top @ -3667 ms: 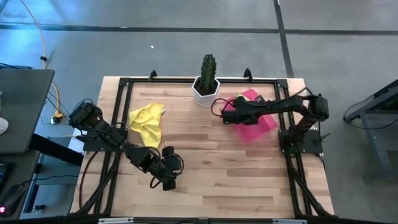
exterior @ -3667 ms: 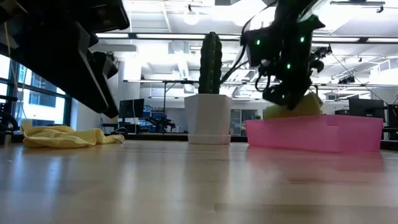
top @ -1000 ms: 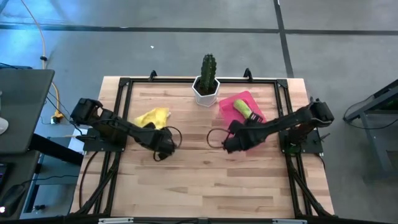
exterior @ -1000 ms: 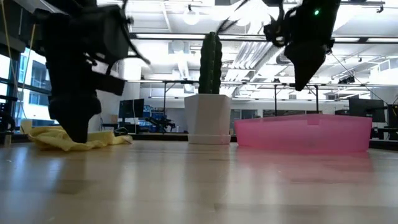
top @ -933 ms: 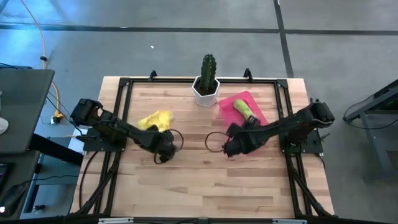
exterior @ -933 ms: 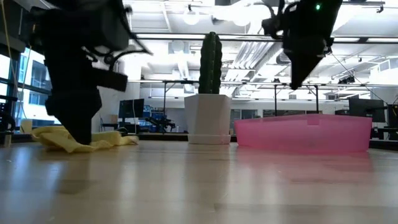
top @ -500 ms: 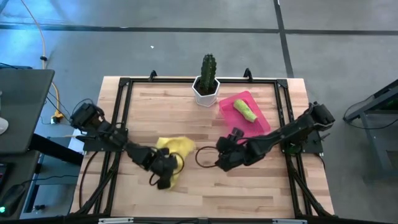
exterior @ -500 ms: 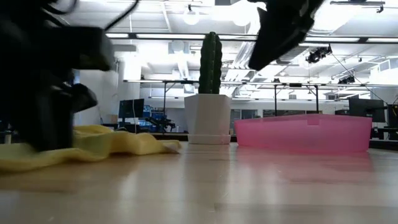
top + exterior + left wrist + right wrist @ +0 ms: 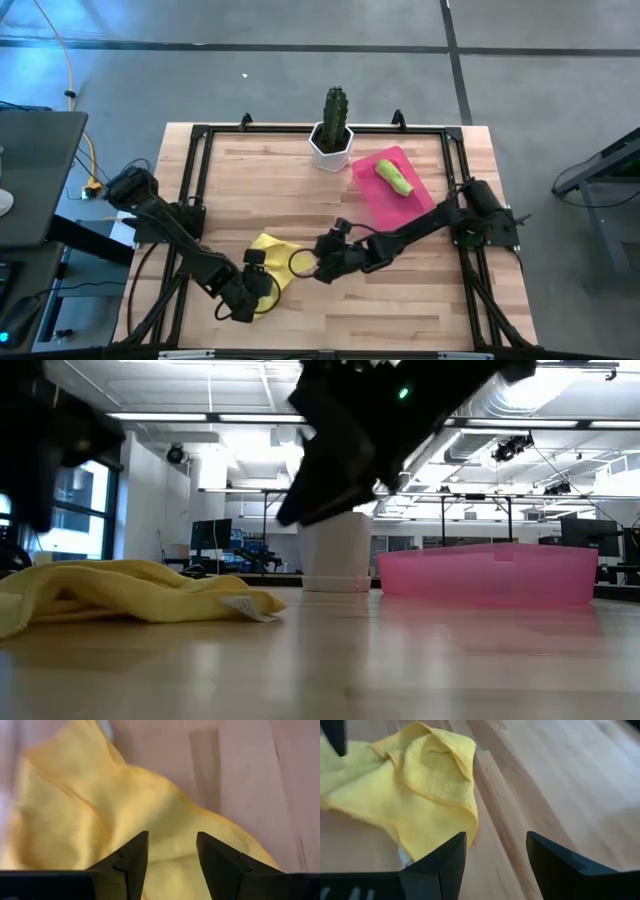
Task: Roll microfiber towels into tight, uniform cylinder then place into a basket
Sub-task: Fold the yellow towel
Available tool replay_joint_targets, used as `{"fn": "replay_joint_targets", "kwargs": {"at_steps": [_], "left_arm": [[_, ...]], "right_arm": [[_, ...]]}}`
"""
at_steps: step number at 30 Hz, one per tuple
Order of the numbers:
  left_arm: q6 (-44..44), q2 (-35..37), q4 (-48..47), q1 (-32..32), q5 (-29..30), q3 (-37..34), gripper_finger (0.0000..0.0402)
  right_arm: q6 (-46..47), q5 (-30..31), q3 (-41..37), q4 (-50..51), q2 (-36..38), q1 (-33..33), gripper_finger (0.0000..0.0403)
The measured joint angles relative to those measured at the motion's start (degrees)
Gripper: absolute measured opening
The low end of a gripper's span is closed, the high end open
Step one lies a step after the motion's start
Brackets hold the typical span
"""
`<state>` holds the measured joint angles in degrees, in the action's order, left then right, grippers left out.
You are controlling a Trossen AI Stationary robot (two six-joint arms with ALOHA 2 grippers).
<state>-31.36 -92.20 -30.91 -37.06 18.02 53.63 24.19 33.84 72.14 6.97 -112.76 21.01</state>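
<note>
Yellow towel (image 9: pixel 270 250): crumpled, unrolled, on the surface's near-left part.
Green towel (image 9: pixel 395 177): rolled, inside the pink basket (image 9: pixel 381 200), far right.
Left gripper (image 9: pixel 172 857): fingers apart, over the yellow towel.
Right gripper (image 9: pixel 496 851): fingers apart, just beside the towel's edge.

Left dark six-joint arm stretched from its base at the table's left edge toward the front, elbow bent. Left two-finger gripper (image 9: pixel 248 296) pointed down and forward, dark fingers (image 9: pixel 131 860) spread apart with a clear gap between them, nothing clamped. Right dark six-joint arm reached long and low from its base at the right edge across to the middle. Right two-finger gripper (image 9: pixel 322 264) moving just beside the left one, tips facing it, dark fingers (image 9: pixel 445 860) likewise parted and empty, raised off the surface in the low view (image 9: pixel 330 470).
</note>
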Motion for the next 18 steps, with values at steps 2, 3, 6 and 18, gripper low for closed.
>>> {"fn": "replay_joint_targets", "kwargs": {"at_steps": [2, 3, 6, 18], "left_arm": [[0.0, 0.4, -2.8, -0.2, 3.1, 1.6, 0.0159], [0.0, 0.7, -4.6, -0.2, 4.4, 1.9, 0.0159], [0.0, 0.6, -7.0, 0.3, 6.5, 2.0, 0.0159], [-3.0, 0.6, -7.4, 1.4, 7.0, 1.9, 0.0159]], "right_arm": [[2.7, -0.5, 0.0, -2.0, -1.8, -0.5, 0.0200], [4.5, -1.0, 0.0, -2.1, -2.6, -0.7, 0.0200], [12.6, -4.0, 0.0, -2.1, -4.7, -1.5, 0.0200], [29.8, -10.0, 0.0, -4.5, -8.3, -1.7, 0.0200]]}}
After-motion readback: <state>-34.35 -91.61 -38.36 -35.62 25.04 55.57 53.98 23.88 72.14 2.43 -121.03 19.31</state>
